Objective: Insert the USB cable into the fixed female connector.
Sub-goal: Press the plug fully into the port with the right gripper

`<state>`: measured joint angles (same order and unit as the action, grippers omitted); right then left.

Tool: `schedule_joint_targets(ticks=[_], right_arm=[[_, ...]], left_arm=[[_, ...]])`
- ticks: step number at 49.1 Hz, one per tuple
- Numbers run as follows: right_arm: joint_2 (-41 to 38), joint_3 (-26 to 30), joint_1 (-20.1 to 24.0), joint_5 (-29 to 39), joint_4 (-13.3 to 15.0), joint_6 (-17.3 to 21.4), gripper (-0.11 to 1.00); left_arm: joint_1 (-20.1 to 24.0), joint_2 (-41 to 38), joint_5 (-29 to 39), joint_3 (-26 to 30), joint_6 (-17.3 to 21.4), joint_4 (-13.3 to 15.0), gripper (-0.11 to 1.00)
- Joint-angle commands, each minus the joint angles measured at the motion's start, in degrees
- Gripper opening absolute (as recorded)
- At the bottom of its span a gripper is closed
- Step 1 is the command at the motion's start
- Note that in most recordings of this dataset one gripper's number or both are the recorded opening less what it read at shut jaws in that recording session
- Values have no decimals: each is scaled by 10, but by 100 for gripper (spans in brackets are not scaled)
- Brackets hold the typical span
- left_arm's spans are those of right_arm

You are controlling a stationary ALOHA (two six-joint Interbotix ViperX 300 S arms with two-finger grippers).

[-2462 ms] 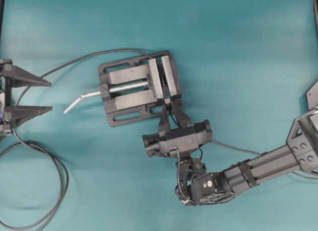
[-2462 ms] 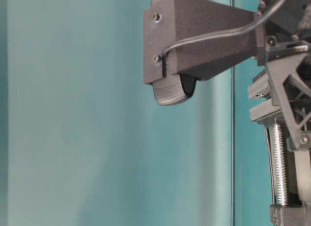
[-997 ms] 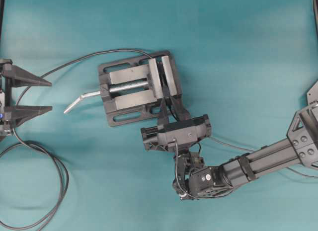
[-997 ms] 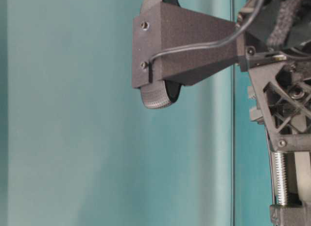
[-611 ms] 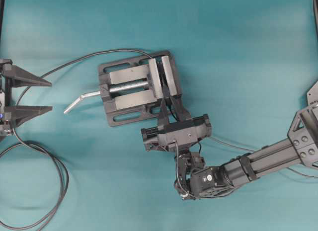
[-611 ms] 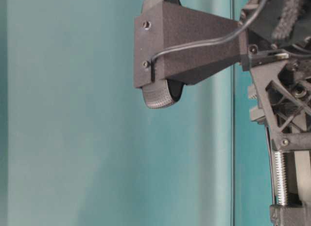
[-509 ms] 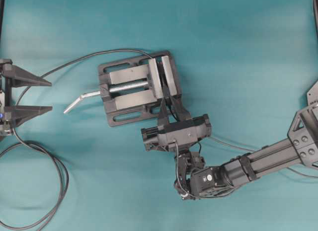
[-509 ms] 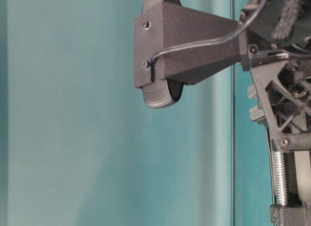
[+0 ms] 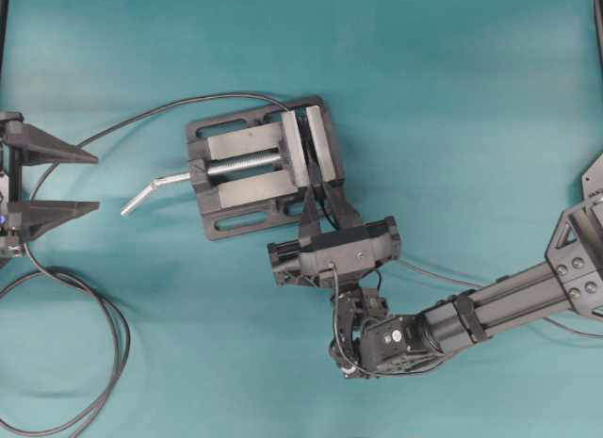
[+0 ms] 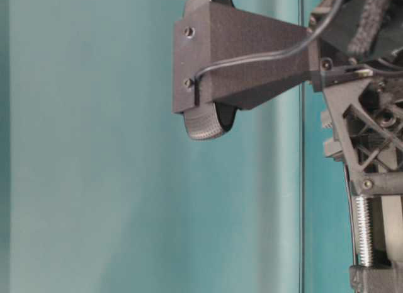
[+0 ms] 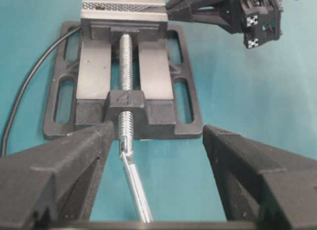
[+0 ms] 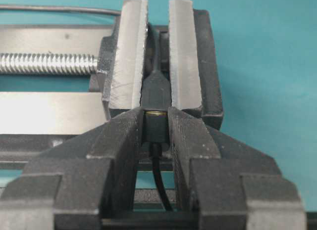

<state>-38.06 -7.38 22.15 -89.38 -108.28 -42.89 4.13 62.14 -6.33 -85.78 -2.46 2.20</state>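
Observation:
The fixed female connector (image 12: 156,90) is a small black piece clamped between the two jaws of the vise (image 12: 126,52). My right gripper (image 12: 155,114) is shut on the black plug of the USB cable (image 12: 155,127). The plug sits flush against the connector, with only a thin gold line of metal tip showing between them. The cable hangs down behind the plug. In the overhead view the right gripper (image 9: 317,189) is at the vise's (image 9: 245,179) near right end. My left gripper (image 9: 96,182) is open and empty at the far left, also in its wrist view (image 11: 157,136).
The vise's silver screw handle (image 9: 151,190) points toward the left gripper. A long dark cable (image 9: 104,316) runs from the vise top and loops at lower left. The USB cable (image 9: 438,279) trails right under the right arm. The table-level view shows the right wrist housing (image 10: 245,60).
Earlier the right gripper moved toward the vise, pushing the plug up to the connector. Over the last half second nothing visibly moved. The left arm stayed still.

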Motion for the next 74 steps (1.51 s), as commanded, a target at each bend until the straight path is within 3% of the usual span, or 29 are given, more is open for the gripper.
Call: schedule_joint_targets(ticks=[1,23,32,51,62,74], right_arm=[[12,3,-70,-2,0,-3,20],[11,4,-70,8,-1,-2,21],[12,4,-70,7,-1,-2,37],[19,13,-49,6,-7,-2,37],[21,27,-11,-5,-43,-2,37],[22,35,18,-7,-58,-4,37]], left_arm=[[-2,-3,-4,11,8,-1,88],[-1,-3,-3,12,8,-1,88],[-1,-3,-3,11,8,-2,89],[-1,-3,-2,10,8,-1,89],[-1,-3,-2,10,9,-2,89],[-2,-3,-4,11,8,-2,88]])
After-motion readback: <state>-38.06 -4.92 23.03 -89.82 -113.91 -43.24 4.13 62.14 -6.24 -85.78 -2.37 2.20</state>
